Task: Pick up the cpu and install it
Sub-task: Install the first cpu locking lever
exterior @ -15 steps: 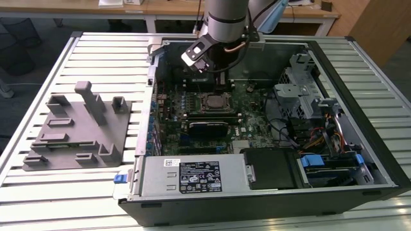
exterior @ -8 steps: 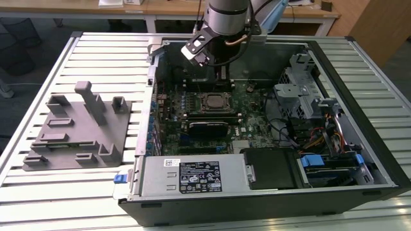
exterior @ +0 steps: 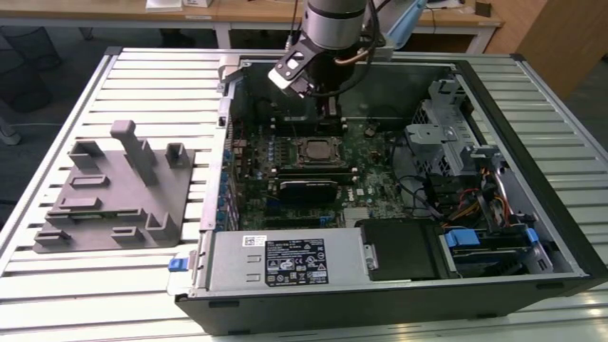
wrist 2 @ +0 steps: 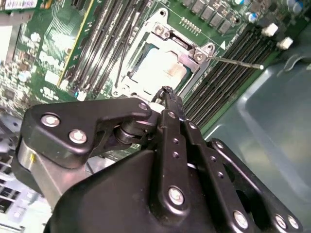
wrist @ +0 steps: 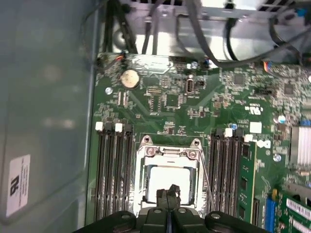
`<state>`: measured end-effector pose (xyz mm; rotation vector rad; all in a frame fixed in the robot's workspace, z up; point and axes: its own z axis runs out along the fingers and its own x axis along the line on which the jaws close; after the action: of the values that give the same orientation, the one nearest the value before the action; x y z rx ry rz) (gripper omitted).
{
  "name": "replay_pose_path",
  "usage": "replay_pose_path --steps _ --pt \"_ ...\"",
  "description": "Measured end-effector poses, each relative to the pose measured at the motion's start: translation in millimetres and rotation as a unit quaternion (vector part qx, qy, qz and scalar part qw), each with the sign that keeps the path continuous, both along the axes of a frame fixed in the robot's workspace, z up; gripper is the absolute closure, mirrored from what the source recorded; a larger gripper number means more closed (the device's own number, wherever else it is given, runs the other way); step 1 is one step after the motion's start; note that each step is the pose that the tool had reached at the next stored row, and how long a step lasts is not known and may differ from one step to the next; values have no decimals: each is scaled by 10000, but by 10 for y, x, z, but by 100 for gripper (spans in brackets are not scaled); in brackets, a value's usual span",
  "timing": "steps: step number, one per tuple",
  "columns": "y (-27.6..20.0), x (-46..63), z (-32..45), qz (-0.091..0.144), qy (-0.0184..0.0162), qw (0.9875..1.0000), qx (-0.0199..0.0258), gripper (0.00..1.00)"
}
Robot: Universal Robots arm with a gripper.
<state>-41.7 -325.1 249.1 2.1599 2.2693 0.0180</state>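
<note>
Slatted metal table (exterior: 95,285), open computer case (exterior: 380,306), cpu (wrist: 159,177) in socket (wrist: 167,151), end effector (wrist: 168,192) pressed together.

Silver-grey cylindrical arm (exterior: 334,21); matte blk linkage hand (wrist 2: 167,93) w/ round silver screws (wrist 2: 175,195).

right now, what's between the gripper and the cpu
Nothing: in both wrist views the gripper hangs directly over the cpu seated in its socket.

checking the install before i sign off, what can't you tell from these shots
Whether the cpu sits flat: in the first wrist view the gripper covers its near edge.
Exactly how far the gripper is above the cpu: both wrist views look down the fingers, hiding the gap.
</note>
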Motion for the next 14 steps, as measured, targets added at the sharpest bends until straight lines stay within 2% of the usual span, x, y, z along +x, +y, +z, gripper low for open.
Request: replay_pose_path --steps 4,7,11,14 --pt "0 0 -5 359 0 9994 -2 89" --pt "0 0 -11 637 0 9980 -8 89" --pt "0 0 -21 995 -1 9950 -9 89" --pt "0 0 -29 1272 0 9919 -11 89"
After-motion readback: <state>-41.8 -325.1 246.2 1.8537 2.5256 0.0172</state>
